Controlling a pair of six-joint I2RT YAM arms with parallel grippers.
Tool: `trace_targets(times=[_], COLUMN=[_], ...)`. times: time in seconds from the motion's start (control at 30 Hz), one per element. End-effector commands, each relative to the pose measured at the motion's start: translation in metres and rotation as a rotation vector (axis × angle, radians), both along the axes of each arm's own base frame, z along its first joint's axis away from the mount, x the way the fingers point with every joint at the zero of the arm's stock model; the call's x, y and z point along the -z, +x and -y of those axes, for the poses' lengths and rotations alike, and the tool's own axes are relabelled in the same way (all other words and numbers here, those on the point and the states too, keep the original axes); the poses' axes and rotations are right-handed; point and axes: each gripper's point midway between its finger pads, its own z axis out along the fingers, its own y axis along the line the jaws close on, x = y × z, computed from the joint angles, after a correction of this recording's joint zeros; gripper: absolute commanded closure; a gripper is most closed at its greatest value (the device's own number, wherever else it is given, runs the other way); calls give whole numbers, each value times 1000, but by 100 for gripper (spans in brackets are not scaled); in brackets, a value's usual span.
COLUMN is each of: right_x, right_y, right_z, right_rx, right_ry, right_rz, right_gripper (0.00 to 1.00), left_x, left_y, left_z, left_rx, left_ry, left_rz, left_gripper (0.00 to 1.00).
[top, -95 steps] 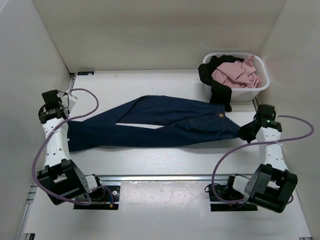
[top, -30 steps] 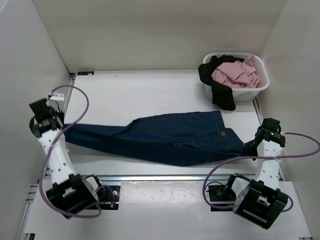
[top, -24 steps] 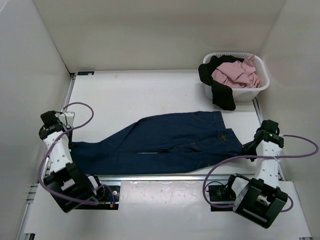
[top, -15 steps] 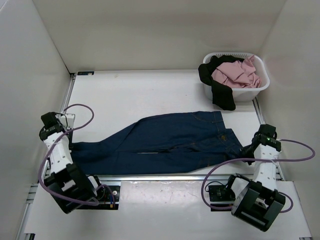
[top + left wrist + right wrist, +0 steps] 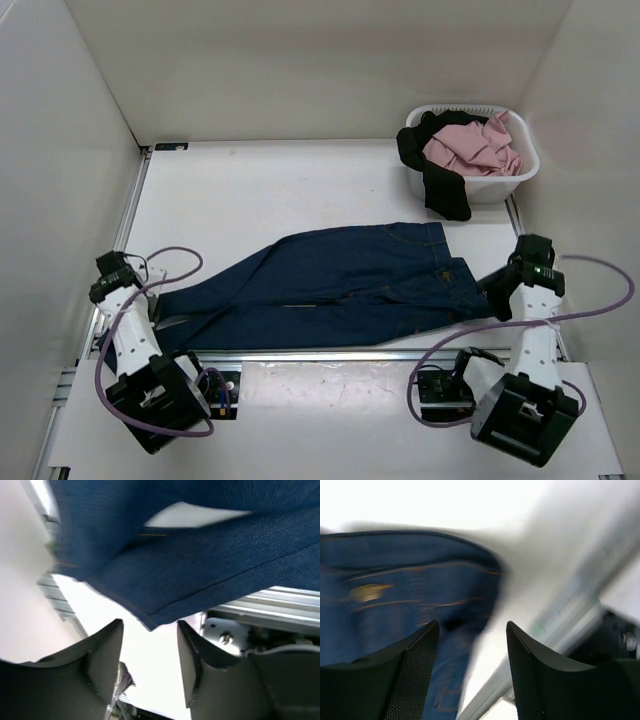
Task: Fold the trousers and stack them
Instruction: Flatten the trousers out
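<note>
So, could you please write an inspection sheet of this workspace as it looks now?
Surface: white table, flat.
Job's things: trousers spread flat, waist to the right, legs to the left.
Clutter: basket holding pink cloth; black garment hangs over its rim.
Grippers: left pincer open at a leg hem; right pincer open by the waist.
Cables: purple cables loop beside both arms.
Surroundings: white walls; nothing else seen.

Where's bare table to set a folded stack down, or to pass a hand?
Free: the table behind the trousers, from the left wall to the basket. Crowded: the black garment nearly meets the waistband, and the trousers hug the near rail.
</note>
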Motion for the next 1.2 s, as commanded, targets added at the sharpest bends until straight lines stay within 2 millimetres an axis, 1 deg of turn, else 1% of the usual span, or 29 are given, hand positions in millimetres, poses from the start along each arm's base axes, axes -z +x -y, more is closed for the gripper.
trace_targets(times=[0.0,0.07,0.1,0.13,0.17,0.2,0.27,0.3,0.33,0.4,0.43,0.47,0.53,0.57,0.6,0.63,0.67,0.7,0.73,0.8,0.83,0.87,0.93,0.97,1.03,1.07,1.1,1.13,1.17], right_x=[-62,-87,-92,-93,-92,-89,-72,-59,-53,-31,-24,-15,2,13,16,19,27,29,33,48,49,58,58,61,61,57,52,49,45], right_y=[55,72,80,88,93,97,103,110,113,116,119,115,117,113,115,115,115,116,116,106,107,98,102,100,104,112,119,123,128], right_z=[0,-11,-27,-33,-42,-53,-63,-68,-72,-85,-86,-85,-84,-85,-85,-85,-83,-82,-76,-68,-63,-55,-49,-45,-39,-38,-38,-40,-41], right_rx=[-245,-368,-449,-488,-524,-574,-616,-619,-632,-656,-647,-647,-619,-607,-595,-594,-576,-562,-527,-496,-473,-442,-399,-384,-340,-338,-337,-340,-352], right_ry=[-136,-179,-182,-195,-190,-193,-162,-127,-99,-25,-17,-8,4,20,25,28,25,21,-7,-26,-35,-42,-56,-53,-57,-63,-69,-61,-58], right_rz=[213,294,322,336,343,336,279,246,235,185,175,144,96,56,58,46,30,26,7,-78,-100,-158,-160,-171,-156,-131,-102,-88,-73], right_gripper=[39,39,37,37,36,36,35,35,35,35,35,38,41,45,50,55,69,78,86,100,100,100,100,100,100,100,100,100,100], left_x=[-49,-63,-65,-60,-57,-43,-23,-10,-5,10,15,20,35,38,42,43,30,22,4,-13,-14,-29,-34,-37,-40,-43,-45,-47,-47], left_y=[36,53,67,70,79,82,82,85,86,83,82,80,76,77,78,83,105,120,149,176,190,210,233,251,268,287,295,301,306], left_z=[-14,-17,-16,-13,-15,-13,-11,-6,-4,4,1,2,-4,-7,-7,-10,-17,-20,-25,-26,-22,-28,-22,-26,-24,-24,-26,-28,-29], left_rx=[60,105,133,152,169,191,207,245,267,297,293,290,265,262,250,219,206,192,168,161,165,162,177,173,169,162,150,140,132], left_ry=[37,26,-7,-24,-22,-35,-47,-59,-65,-86,-79,-75,-59,-52,-58,-57,-41,-37,-37,-45,-56,-44,-47,-31,-27,-26,-26,-28,-31], left_rz=[141,185,212,193,197,139,92,68,55,3,-13,-33,-88,-100,-104,-110,-48,-6,85,158,174,226,248,256,266,291,305,310,310], left_gripper=[41,32,29,29,29,29,28,28,24,23,23,23,33,43,57,86,86,86,86,86,86,86,86,86,86,86,84,67,57])
